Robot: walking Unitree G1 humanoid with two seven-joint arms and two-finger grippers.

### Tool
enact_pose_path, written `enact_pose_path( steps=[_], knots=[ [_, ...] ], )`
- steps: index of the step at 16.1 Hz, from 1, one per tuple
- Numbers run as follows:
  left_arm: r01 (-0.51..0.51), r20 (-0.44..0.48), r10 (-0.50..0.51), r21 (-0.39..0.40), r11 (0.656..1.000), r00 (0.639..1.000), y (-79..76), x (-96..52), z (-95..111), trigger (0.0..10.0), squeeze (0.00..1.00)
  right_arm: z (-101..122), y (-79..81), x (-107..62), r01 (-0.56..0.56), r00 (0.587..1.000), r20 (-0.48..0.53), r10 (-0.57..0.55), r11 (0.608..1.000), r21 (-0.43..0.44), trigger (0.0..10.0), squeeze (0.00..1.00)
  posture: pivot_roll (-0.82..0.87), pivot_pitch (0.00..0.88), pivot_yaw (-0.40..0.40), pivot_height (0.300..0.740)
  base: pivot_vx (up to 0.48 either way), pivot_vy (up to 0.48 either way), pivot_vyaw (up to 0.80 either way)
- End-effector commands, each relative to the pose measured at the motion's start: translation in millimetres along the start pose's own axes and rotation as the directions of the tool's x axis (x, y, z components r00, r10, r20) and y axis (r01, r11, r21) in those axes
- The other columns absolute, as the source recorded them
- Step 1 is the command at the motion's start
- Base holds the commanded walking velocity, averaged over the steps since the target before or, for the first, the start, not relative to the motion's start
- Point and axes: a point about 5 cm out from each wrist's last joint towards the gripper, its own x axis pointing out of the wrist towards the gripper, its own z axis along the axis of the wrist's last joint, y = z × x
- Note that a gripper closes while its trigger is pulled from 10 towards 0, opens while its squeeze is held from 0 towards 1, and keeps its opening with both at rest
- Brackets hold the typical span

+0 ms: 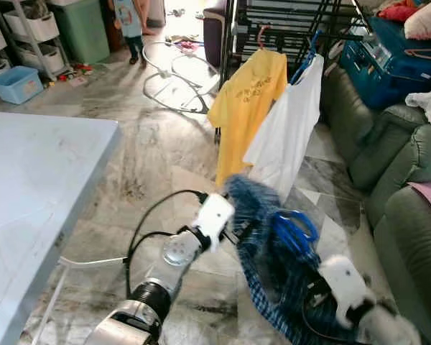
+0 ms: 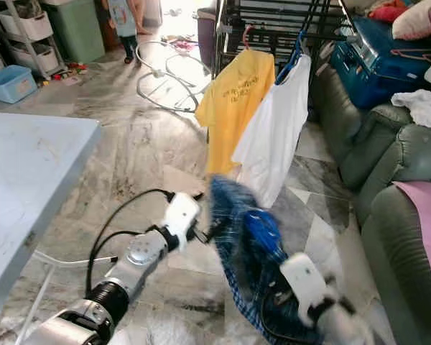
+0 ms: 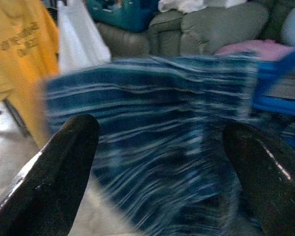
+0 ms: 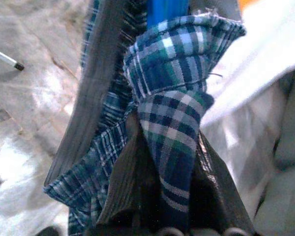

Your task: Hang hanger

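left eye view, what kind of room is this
Most likely a lived-in home living room: a green sofa, a clothes drying rack holding a yellow shirt, and marble-look floor tiles.

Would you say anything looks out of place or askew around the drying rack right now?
Yes: the blue plaid garment is bunched around its blue hanger rather than hanging flat, pinched in the right gripper. Hoops and toys lie loose on the floor. The yellow shirt and white shirt hang normally.
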Motion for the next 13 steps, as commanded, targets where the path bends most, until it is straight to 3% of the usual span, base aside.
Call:
enact_pose_path(
  steps=[1,5,8,9,10,11,12,13],
  knots=[
    [0.023,0.017,-0.023,0.009,1.000,1.000,0.1,1.1,4,10.0,0.00,4,3.2,3.5,-0.032,0.999,0.029,0.032,0.999,-0.018,10.0,0.00,0.00,0.042,-0.035,0.740,0.000,0.000,0.00],
    [0.009,0.015,-0.008,-0.054,0.999,1.000,2.2,2.7,5,10.0,0.00,23,-4.0,16.3,-0.046,0.994,0.101,0.048,0.999,-0.024,10.0,0.00,0.01,0.044,-0.041,0.740,0.000,0.000,0.00],
    [-0.027,-0.012,0.026,-0.053,0.998,1.000,3.5,2.4,1,10.0,0.00,48,-0.4,20.9,-0.094,0.974,0.211,0.086,0.995,0.027,10.0,0.00,0.00,0.043,-0.042,0.740,0.000,0.000,0.00],
    [-0.051,-0.013,0.050,-0.053,0.997,0.999,5.6,1.6,1,9.5,0.00,55,0.3,19.5,-0.102,0.967,0.238,0.087,0.994,0.050,10.0,0.00,0.00,0.042,-0.043,0.740,0.000,0.000,0.00],
    [-0.065,-0.015,0.064,-0.062,0.996,0.998,7.2,1.1,0,6.2,0.00,58,0.8,18.4,-0.105,0.964,0.251,0.088,0.993,0.057,10.0,0.00,0.00,0.041,-0.043,0.740,0.000,0.000,0.00],
    [-0.075,-0.040,0.072,-0.081,0.994,0.997,8.3,1.0,-3,0.8,0.00,62,3.5,16.8,-0.122,0.960,0.261,0.102,0.990,0.063,10.0,0.00,0.00,0.042,-0.043,0.740,0.000,0.480,0.00],
    [-0.117,-0.022,0.116,-0.077,0.990,0.993,13.3,0.2,0,0.0,0.00,68,11.7,12.5,-0.166,0.951,0.274,0.141,0.983,0.072,10.0,0.00,-0.01,0.041,-0.045,0.740,0.000,0.000,0.00],
    [-0.138,-0.028,0.136,-0.068,0.988,0.990,16.3,0.3,0,0.0,0.00,67,15.4,9.9,-0.183,0.951,0.267,0.158,0.981,0.070,10.0,0.00,-0.01,0.041,-0.045,0.740,0.000,0.000,0.00]
  ],
)
